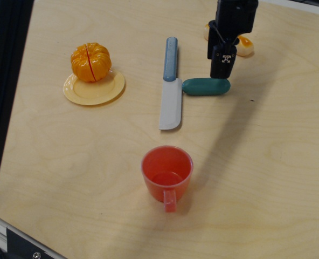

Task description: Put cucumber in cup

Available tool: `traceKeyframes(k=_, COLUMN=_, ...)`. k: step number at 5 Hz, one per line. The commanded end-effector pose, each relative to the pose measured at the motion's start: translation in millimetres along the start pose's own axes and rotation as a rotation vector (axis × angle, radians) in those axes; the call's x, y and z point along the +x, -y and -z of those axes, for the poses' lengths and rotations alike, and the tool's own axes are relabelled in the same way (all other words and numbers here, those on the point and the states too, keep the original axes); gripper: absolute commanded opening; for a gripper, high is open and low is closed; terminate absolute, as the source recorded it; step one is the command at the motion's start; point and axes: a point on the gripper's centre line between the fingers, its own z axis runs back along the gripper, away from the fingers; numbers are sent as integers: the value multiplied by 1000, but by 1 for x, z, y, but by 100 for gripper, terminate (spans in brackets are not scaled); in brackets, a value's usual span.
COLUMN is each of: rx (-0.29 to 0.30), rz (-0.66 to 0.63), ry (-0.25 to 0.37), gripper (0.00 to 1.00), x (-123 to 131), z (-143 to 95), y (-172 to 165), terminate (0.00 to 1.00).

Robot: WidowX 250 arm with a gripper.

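- Nearest to us, the cup (166, 176) stands upright on the pale wooden counter (267, 162), its mouth open to the top and its small handle (170, 200) pointing toward 6 o'clock. We see nothing inside it.
- Farther in, toward 12 o'clock from the cup, the knife (170, 85) lies flat with its grey blade toward us and its blue handle running away toward 12 o'clock.
- At about 3 o'clock from where blade meets handle, the cucumber (202, 87) lies on its side across the counter, its left end touching or just beside the knife; we cannot tell which. It is well apart from the cup, at about 1 o'clock from it.
- Far off at 9 o'clock from the knife, a pale yellow plate (106, 91) carries an orange segmented fruit (90, 62).
- The end effector (223, 67) hangs from above at the right end of the cucumber, its dark tip just over or touching that end. We cannot tell whether its fingers are spread or pressed together, as the black body hides them.
- Farthest, behind the end effector at 12 o'clock, a yellow-orange bread roll (243, 46) shows only in part.
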Motion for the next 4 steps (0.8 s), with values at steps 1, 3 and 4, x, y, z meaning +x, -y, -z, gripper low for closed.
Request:
traceKeyframes(k=1, rx=89, rz=-81, ry=-4, gripper=100, x=-3, z=-11, y=8, terminate=0)
traceKeyframes(k=3, rx=82, rz=-116, ry=-11, gripper=100, x=-7, z=3, y=7, terminate=0)
traceKeyframes(k=4, rx=90, rz=-149, ry=-3, gripper=100, x=-12, z=10, y=4, terminate=0)
